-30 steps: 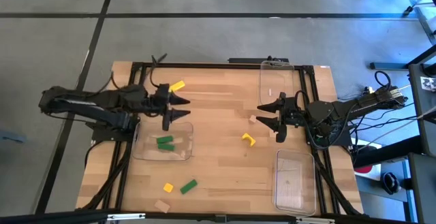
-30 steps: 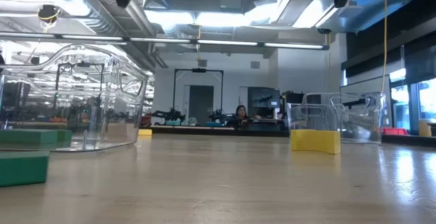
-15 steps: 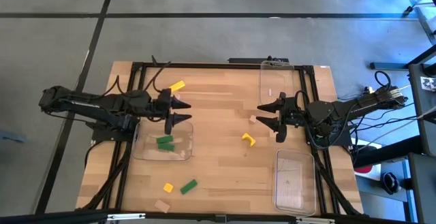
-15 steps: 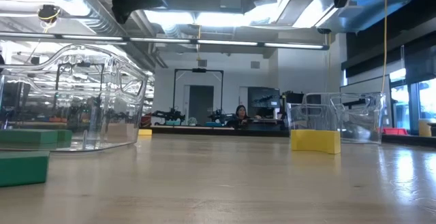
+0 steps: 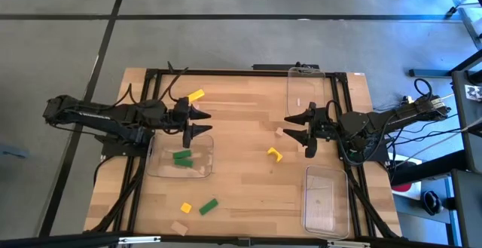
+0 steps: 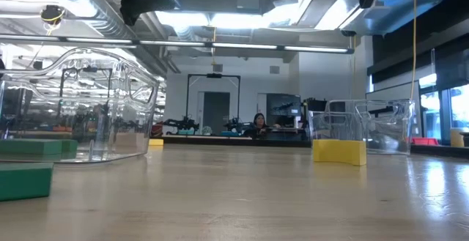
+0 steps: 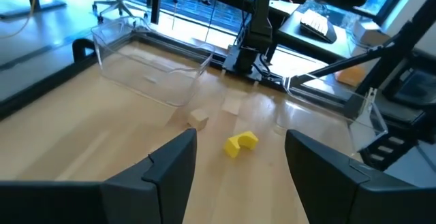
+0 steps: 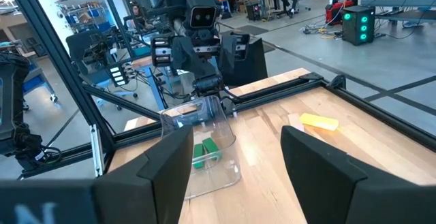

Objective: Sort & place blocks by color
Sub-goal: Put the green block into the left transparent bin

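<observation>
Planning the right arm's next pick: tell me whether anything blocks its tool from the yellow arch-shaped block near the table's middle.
Nothing visible does. The right tool hangs open above bare wood; the yellow arch-shaped wooden block lies apart on the table. The nearest thing, a small plain tan block, sits off to the side of that path.

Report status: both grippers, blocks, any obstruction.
Left gripper open, empty, above the tray holding two green blocks. Right gripper open, empty, beside tan block. Yellow block loose mid-table. Nothing blocking.

Wooden table (image 5: 241, 165), three clear trays (image 5: 325, 197), scattered yellow, green, tan blocks (image 5: 274, 154)
</observation>
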